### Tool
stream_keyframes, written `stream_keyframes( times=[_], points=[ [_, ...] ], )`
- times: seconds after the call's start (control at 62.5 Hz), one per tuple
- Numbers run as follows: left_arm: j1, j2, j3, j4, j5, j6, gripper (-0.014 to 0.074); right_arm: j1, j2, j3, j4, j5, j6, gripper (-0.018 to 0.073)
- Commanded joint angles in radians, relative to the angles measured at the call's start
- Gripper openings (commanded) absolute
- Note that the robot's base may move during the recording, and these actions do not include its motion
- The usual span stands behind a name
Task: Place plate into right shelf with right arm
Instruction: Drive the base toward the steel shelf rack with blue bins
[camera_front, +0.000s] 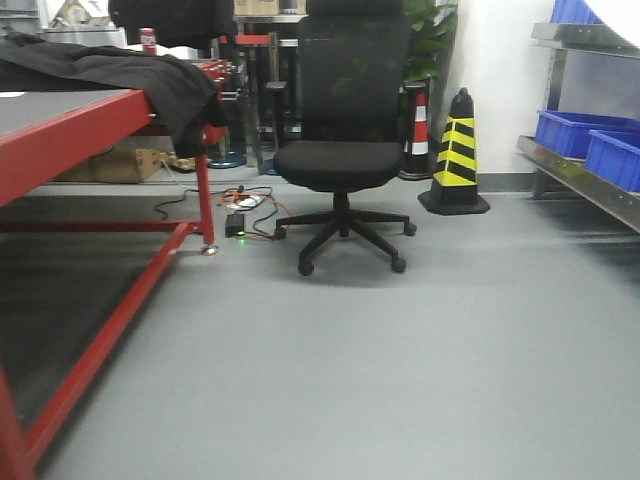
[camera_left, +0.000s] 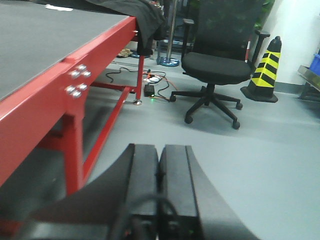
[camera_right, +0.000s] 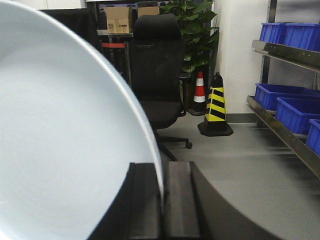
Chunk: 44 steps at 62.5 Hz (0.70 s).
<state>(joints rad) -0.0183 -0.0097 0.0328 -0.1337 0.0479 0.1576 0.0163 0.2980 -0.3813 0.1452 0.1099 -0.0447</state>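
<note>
The white plate (camera_right: 60, 140) fills the left of the right wrist view, held on edge. My right gripper (camera_right: 163, 172) is shut on the plate's rim. The right shelf (camera_right: 285, 130), steel with blue bins (camera_right: 295, 107), stands along the right side, apart from the plate; it also shows in the front view (camera_front: 585, 170). My left gripper (camera_left: 159, 152) is shut and empty, low beside the red table (camera_left: 60, 90). Neither gripper shows in the front view.
A black office chair (camera_front: 345, 130) stands ahead in the middle. A black and yellow cone (camera_front: 456, 155) and a red and white cone (camera_front: 418, 135) stand by the wall. Cables and a power box (camera_front: 236, 222) lie near the red table leg. A black cloth (camera_front: 110, 70) drapes the table.
</note>
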Motion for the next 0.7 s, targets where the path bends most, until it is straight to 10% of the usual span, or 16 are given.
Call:
stream_keyframes(
  times=[0.0,0.688],
  points=[
    [-0.002,-0.010,0.010,-0.008,-0.090,-0.007,-0.0128,-0.003,0.008,-0.030,-0.008,-0.091,-0.007,0.0054],
    [-0.002,-0.010,0.010,-0.008,-0.090,-0.007,-0.0128,-0.003,0.008,-0.030,-0.008,-0.091,-0.007,0.0054]
  ],
)
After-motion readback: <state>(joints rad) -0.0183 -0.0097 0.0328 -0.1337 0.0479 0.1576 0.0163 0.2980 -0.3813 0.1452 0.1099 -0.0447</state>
